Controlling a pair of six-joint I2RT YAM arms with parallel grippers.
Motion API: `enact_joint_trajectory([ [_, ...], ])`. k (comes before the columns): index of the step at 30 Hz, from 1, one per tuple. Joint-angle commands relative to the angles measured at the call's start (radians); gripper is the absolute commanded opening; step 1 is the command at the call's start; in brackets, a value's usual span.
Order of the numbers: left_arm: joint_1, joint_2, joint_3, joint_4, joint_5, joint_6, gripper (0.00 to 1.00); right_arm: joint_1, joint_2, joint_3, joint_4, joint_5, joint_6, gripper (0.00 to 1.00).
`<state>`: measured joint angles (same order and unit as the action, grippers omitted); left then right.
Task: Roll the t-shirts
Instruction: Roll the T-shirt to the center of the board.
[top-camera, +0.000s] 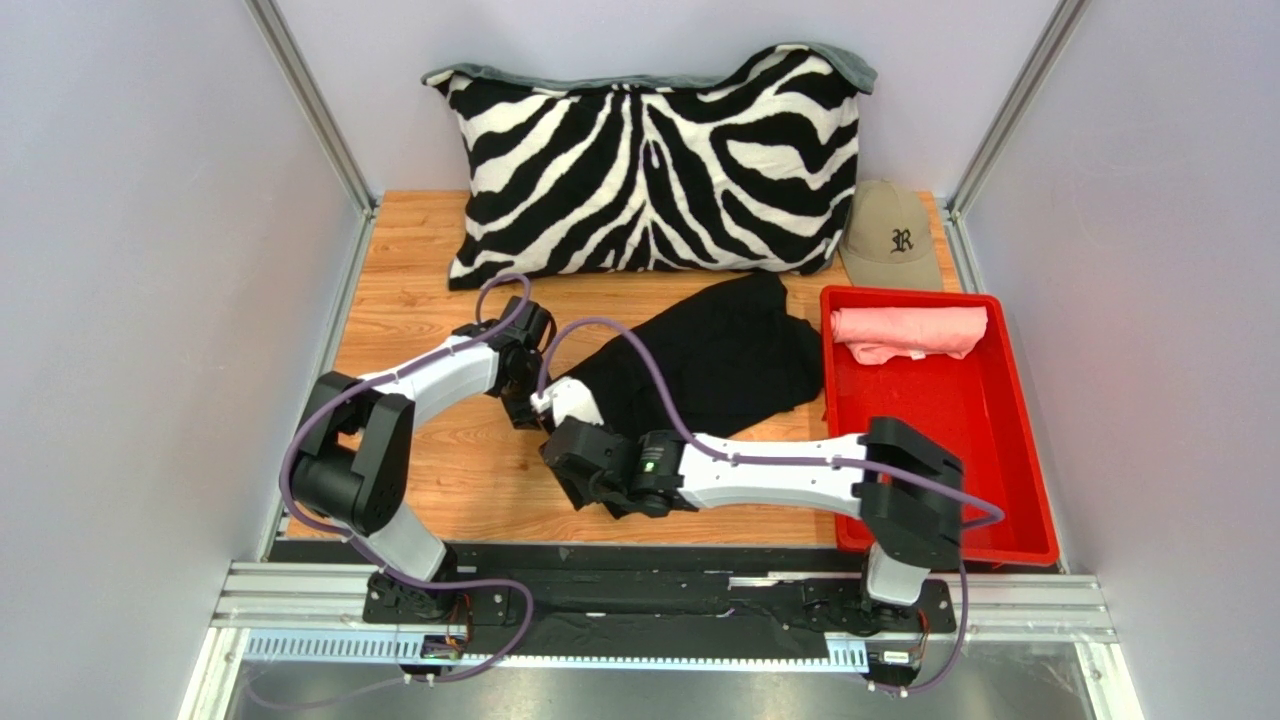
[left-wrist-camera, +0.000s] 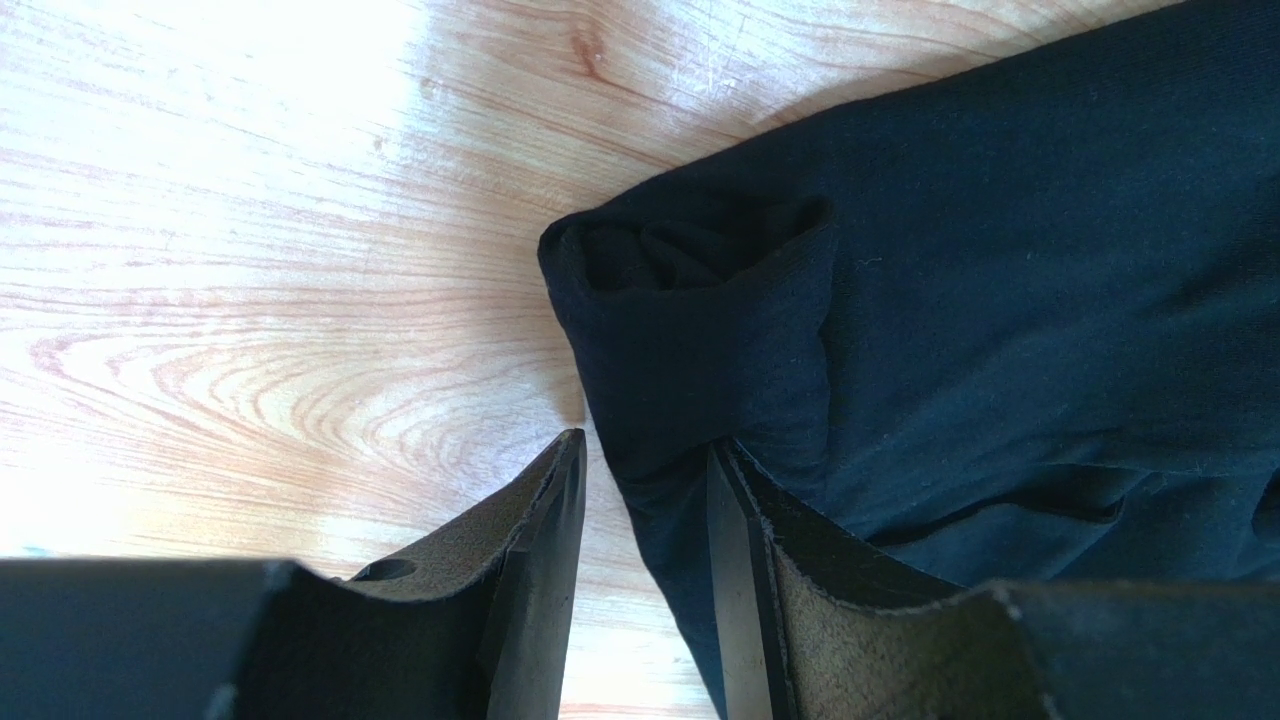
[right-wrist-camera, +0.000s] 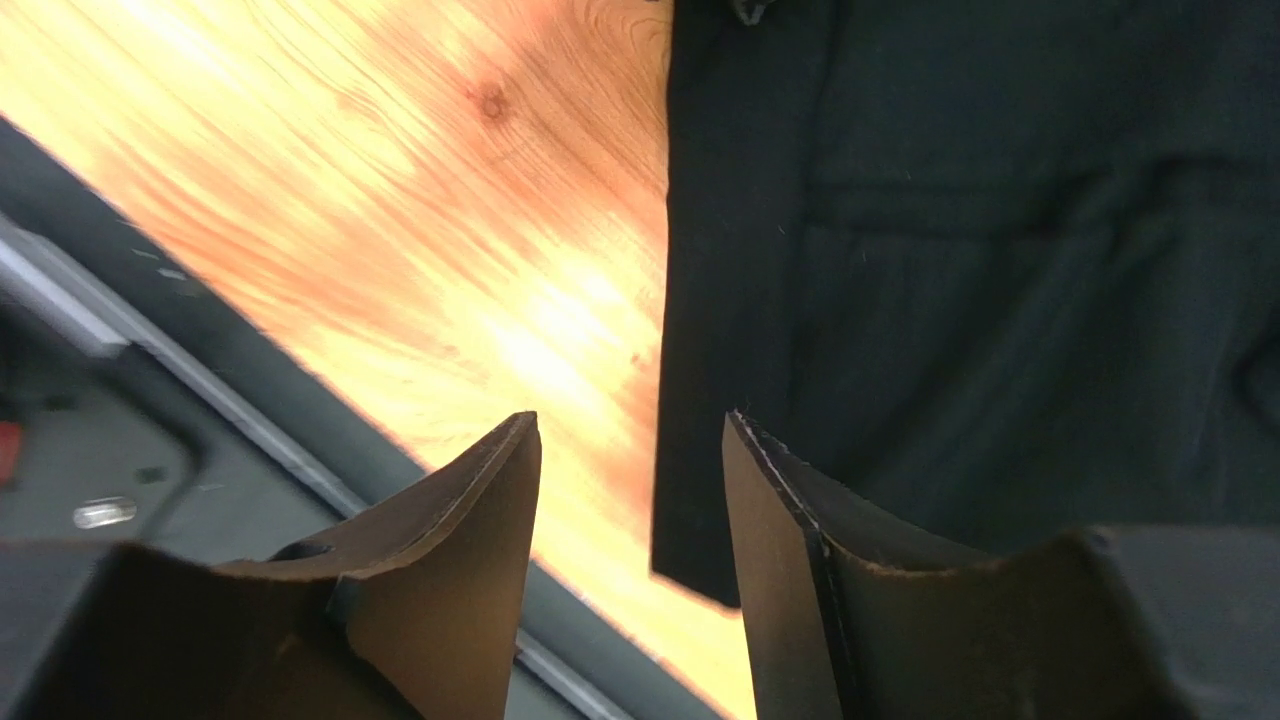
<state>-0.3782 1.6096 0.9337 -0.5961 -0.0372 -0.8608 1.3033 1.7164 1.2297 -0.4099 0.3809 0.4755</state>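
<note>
Now the left gripper, jaws parted, straddles the rolled corner of the black t-shirt, with cloth between them. The right gripper, likewise released, hovers at that shirt's edge on the table. The pink t-shirt lies rolled in the red tray.

Two matching white-and-black arms.
The left arm and right arm have white shells, black joints and looping purple cables; the fingers are dark wedges with rough-edged pads.
</note>
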Motion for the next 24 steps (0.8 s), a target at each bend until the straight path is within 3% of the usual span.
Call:
enact_joint_trajectory([
  [1, 0.001, 0.016, 0.031, -0.022, -0.007, 0.017, 0.44, 0.016, 0.089, 0.077, 0.029, 0.078, -0.194, 0.53],
  [12, 0.001, 0.035, 0.043, -0.021, 0.000, 0.032, 0.44, 0.053, 0.224, 0.162, 0.062, 0.176, -0.307, 0.53],
  [24, 0.001, 0.027, 0.042, -0.021, 0.000, 0.039, 0.44, 0.056, 0.330, 0.197, 0.008, 0.345, -0.304, 0.55],
])
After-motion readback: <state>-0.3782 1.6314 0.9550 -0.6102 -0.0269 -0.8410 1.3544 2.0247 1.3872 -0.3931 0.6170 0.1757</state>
